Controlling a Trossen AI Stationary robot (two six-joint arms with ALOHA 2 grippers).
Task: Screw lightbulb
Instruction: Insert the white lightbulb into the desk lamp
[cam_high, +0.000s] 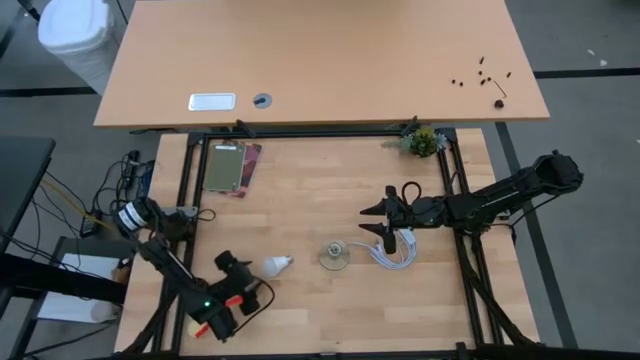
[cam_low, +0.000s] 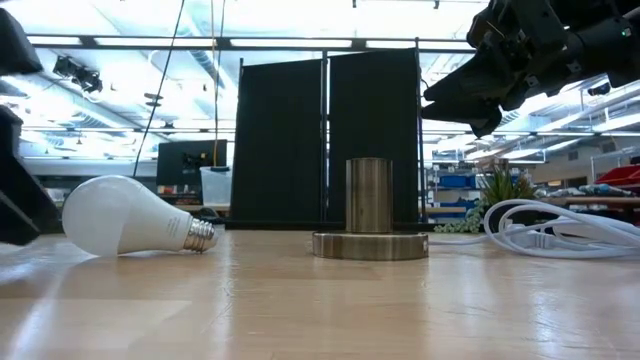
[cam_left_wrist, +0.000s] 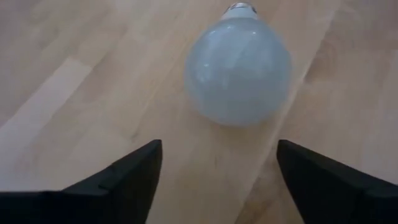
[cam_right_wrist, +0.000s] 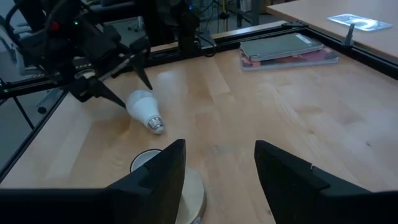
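The lightbulb (cam_high: 275, 265) lies on its side on the table (cam_high: 330, 190), with its grey screw end pointing toward the round metal socket (cam_high: 335, 256), which stands near it but not touching. The left gripper (cam_high: 243, 275) is right behind the bulb's fat white end, with its fingers (cam_left_wrist: 127, 180) spread wide and nothing between them, so the bulb is free. The right gripper (cam_high: 385, 222) hangs above the table on the far side of the socket, over the white cable (cam_high: 395, 255); its fingers are apart and hold nothing. To do this step well, I think the left gripper should slide forward so one finger goes on each side of the round glass, then close softly, because glass is slippery and can break. A bulb lying down can roll, so a slow push is best. After that it would need to be stood up with the screw end down, right over the hole in the socket. There is lots of bare wood around the bulb and the socket. The table edge and the black frame are close behind the left gripper, and the cable loops lie just beside the socket on the right.
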